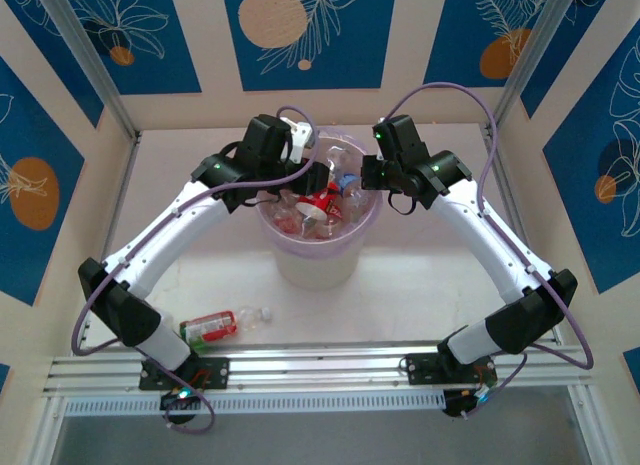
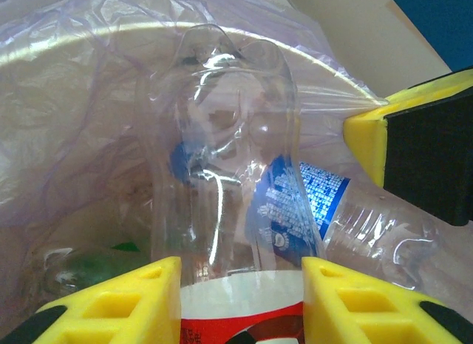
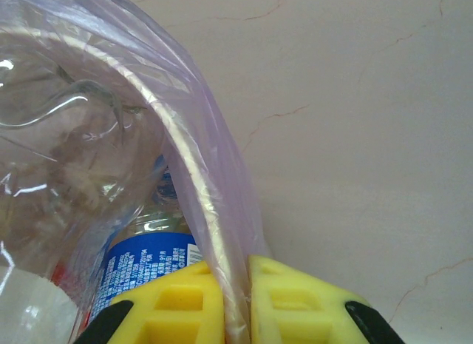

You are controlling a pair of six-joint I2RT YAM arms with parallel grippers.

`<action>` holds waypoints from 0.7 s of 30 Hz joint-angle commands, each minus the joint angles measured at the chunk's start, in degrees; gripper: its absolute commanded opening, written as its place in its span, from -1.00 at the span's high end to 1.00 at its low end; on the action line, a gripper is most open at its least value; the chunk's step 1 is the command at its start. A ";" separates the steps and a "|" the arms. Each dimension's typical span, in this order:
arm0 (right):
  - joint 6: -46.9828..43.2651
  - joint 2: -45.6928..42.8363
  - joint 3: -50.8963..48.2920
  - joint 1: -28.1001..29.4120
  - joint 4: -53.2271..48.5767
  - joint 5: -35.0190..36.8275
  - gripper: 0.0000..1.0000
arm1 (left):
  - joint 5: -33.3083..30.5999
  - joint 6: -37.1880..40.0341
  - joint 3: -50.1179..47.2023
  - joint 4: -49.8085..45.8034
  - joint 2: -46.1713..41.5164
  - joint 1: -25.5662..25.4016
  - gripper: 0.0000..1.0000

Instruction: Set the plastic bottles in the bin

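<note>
Clear plastic: the held bottle (image 2: 222, 137), red-labelled, sits clamped between the yellow fingers (image 2: 148, 285) of my left gripper (image 2: 242, 274), over the mouth of the bin (image 1: 315, 265). A blue-labelled bottle (image 2: 303, 203) lies beneath it in the bin, among other bottles (image 1: 330, 200). My right gripper (image 3: 235, 274) is pressed together on the purple bag liner (image 3: 214, 159) at the rim. A stray bottle (image 1: 215, 325) lies on the table (image 1: 400, 295) beside my left arm's base

You can read no text here: the blue-labelled bottle (image 2: 310, 203) carries white print too fine to make out, and the red-labelled bottle (image 2: 222, 211) shows only blurred marks.
</note>
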 commanded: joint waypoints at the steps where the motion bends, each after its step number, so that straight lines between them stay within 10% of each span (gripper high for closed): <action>1: 0.82 1.24 0.75 0.56 -1.16 -1.30 0.72 | 1.90 -0.56 -2.91 -9.02 5.34 -0.75 0.16; 9: 1.04 1.18 0.83 0.64 -0.69 -0.46 0.72 | 0.59 1.12 0.58 -8.59 7.92 -0.70 0.13; 13: 1.79 1.17 0.91 0.64 -0.22 0.24 0.72 | 0.30 4.09 5.77 -9.83 6.12 -0.56 -0.45; 21: 2.09 0.31 1.57 1.53 1.30 1.96 0.47 | -4.11 8.40 15.15 -14.11 2.97 0.53 -0.76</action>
